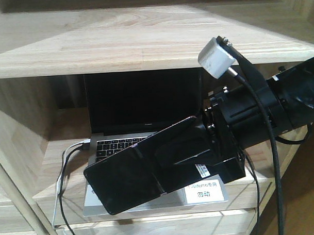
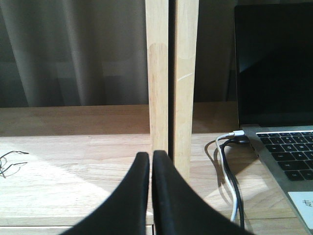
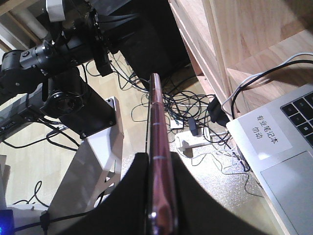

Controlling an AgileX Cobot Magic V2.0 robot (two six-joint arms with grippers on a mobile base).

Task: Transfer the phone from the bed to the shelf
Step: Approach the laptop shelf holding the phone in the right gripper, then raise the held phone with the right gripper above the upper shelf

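Glossy black cylindrical right arm (image 1: 265,111), grey-white boxy wrist camera (image 1: 217,57) on top, thick black cable (image 1: 275,160) trailing off it. Black left gripper (image 2: 151,155): two smooth, curved, tapering fingers (image 2: 133,196).

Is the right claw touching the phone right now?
Touching. The right wrist view shows the right claw clamped on both faces of the edge-on phone.

Glossy black phone (image 1: 129,176) with pinkish metal edge; pale, grained wood shelf (image 1: 118,44); smooth silver laptop (image 1: 114,146)
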